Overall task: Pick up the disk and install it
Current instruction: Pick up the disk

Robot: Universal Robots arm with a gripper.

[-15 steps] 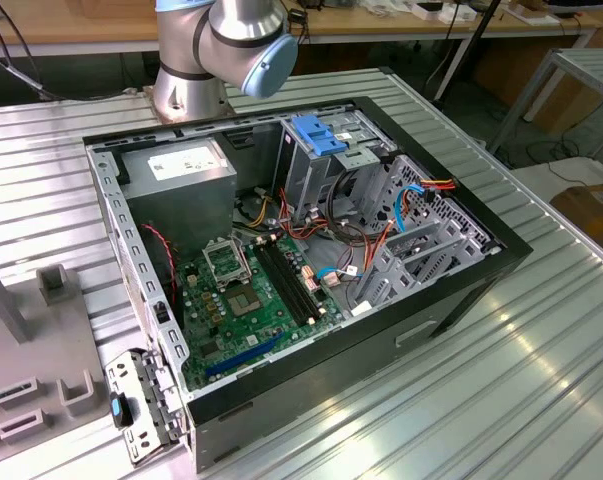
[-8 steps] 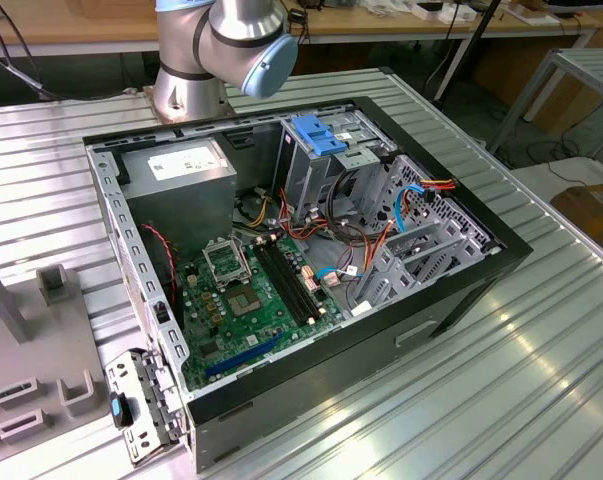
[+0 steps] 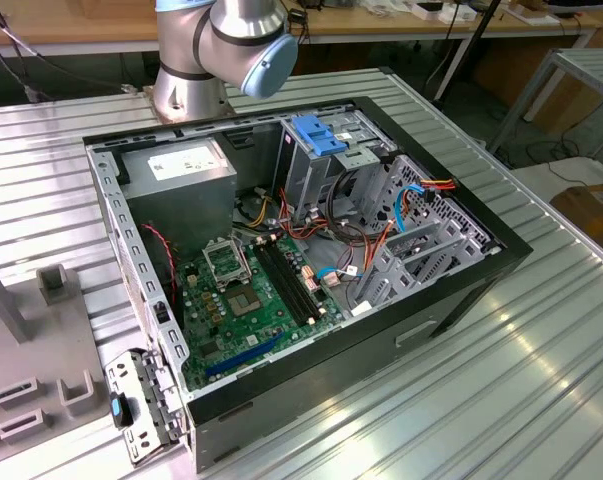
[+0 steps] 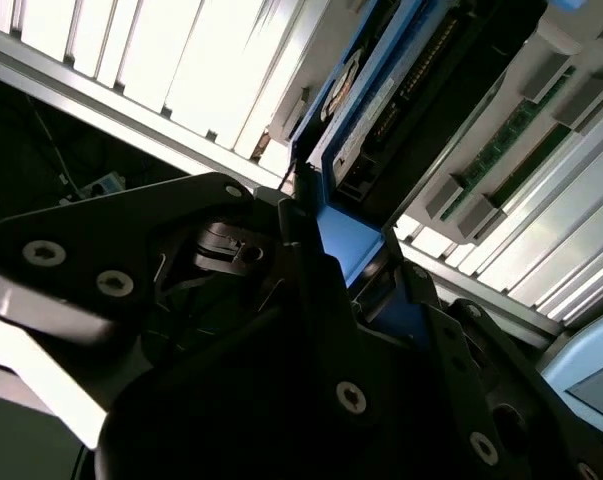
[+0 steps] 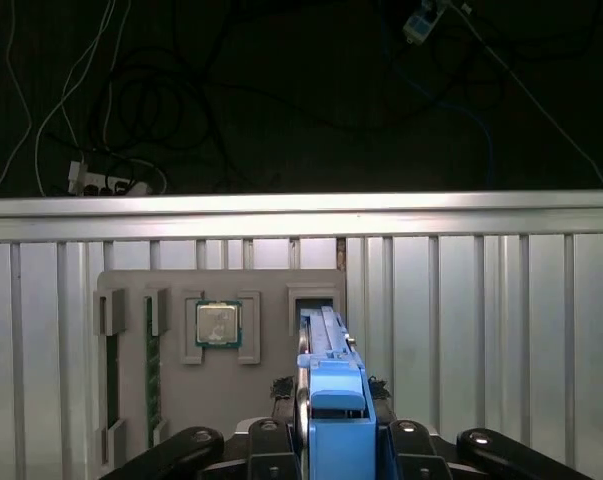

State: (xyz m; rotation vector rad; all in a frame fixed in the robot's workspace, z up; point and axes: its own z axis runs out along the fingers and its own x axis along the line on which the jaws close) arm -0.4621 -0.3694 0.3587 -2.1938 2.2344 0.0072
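The disk is seen edge-on in the first wrist view, a thin metal slab with bright blue rails. It stands between the black fingers of my gripper, which is shut on it. In the second wrist view the disk shows its connector edge and a blue rail running into the gripper. The disk hangs over the grey parts tray, by a rectangular slot. I cannot tell whether it still touches the tray.
The tray also holds a processor and memory sticks. In the exterior view the open computer case lies on the ribbed metal table, with a blue-topped drive cage, a power supply and the arm's base behind.
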